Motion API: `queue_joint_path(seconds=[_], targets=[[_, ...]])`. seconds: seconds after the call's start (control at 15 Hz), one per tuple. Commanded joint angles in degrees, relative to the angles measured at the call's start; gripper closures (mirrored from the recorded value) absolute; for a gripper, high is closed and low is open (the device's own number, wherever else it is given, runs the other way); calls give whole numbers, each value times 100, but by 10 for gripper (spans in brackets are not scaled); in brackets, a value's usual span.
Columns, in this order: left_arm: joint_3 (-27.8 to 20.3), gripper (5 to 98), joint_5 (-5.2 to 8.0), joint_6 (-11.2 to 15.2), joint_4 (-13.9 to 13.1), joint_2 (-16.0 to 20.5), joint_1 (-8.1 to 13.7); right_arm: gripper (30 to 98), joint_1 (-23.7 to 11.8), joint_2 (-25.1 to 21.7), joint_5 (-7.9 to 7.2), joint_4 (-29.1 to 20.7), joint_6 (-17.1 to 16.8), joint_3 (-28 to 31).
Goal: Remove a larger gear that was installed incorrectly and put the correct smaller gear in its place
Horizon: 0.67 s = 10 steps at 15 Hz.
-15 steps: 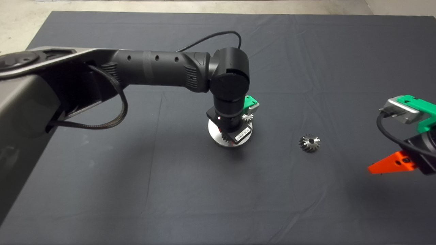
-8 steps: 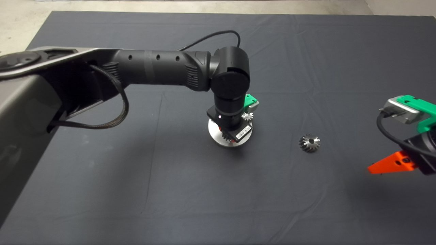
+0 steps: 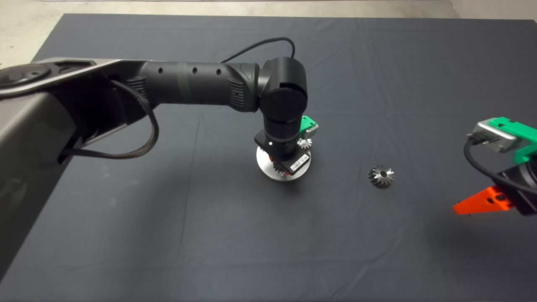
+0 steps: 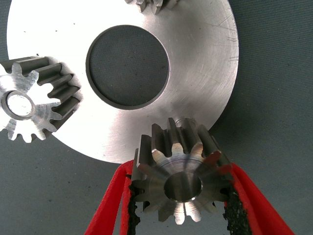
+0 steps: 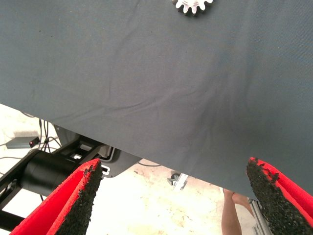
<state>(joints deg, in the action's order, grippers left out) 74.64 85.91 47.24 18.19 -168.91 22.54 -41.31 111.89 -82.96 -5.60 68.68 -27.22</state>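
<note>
Red fingers (image 4: 234, 191) with rough black pads clamp the smaller gear (image 4: 178, 176) from both sides, as the left wrist view shows. We see almost no change over the last second: the left gripper (image 3: 280, 162) stays over the disc and its wrist turned only a little. We judge that it is seating the gear on its peg at the disc's edge, so the replacing step is nearly finished but the gear is not yet let go.

On the near right edge of the worktop (image 3: 268, 251), the right gripper (image 5: 173, 196) waits with its fingers spread wide and empty; a person's leg (image 5: 230, 215) shows on the floor beyond the mat.

In the middle lies the round steel disc (image 4: 200, 63), flat and bright with fine turning marks and a big round hole in its centre. The held gear is silver metal with short straight teeth and a round centre hole. A second small gear (image 4: 34, 105) sits on a pin at the disc's edge, and teeth of a third gear (image 4: 151, 5) show at another edge.

To the right of the disc, well apart from it, the larger gear (image 3: 381, 175) lies on the dark, slightly wrinkled cloth. It is dark-grey, chunky, with slanted teeth and a shiny top face. It is already removed.
</note>
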Motion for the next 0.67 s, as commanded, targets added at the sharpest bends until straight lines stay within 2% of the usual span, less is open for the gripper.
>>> queue_joint_path(seconds=[0.0,0.6], targets=[[-26,689,-4,22,-87,-42,102,504,-132,-13,8,-196,31,8],[-83,689,-13,46,-87,-35,102,504,-132,-13,8,-205,31,8]])
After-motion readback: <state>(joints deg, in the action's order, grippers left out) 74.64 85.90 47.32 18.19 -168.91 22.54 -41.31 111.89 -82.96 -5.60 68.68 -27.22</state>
